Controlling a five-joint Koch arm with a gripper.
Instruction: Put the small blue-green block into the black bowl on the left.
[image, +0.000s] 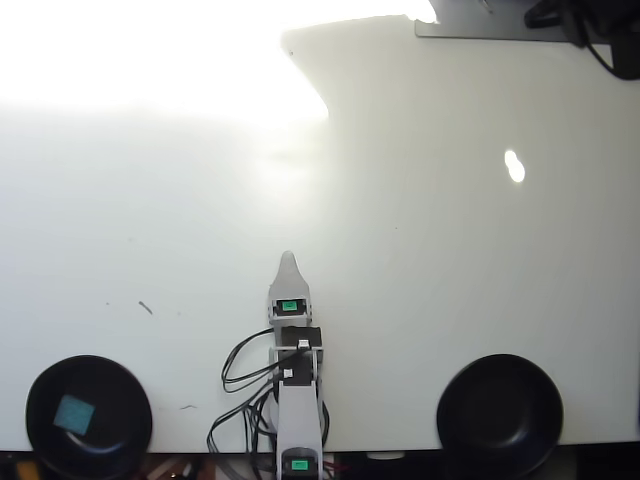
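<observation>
1. Overhead view is all I have, so I read everything from above: my gripper (289, 262) points up the frame over bare white table (450, 250), with the arm (297, 400) running back to the lower edge.
2. Only one pale, pointed tip shows; the jaws lie stacked for this camera, so I cannot tell how far apart they are. Nothing is visible at the tip, and I judge it is carrying nothing.
3. The small blue-green block (73, 412) sits well apart from the gripper, down and to its left in this view, lying flat inside the black bowl (125, 385). It rests left of the bowl's centre, clear of the rim.
4. A second black bowl (500, 412) sits down and to the gripper's right in this view, about as far off, and looks empty.
5. By my reading the placement is done, and the step in hand is parking the arm.
6. To do that well, I would fold straight back along the arm's own line and avoid swinging left, so no link clips the bowl's rim and tips the block out.
7. I would also watch the loose black cables (240, 375) just left of the arm, beside the wrist, so they don't snag during the fold.
</observation>
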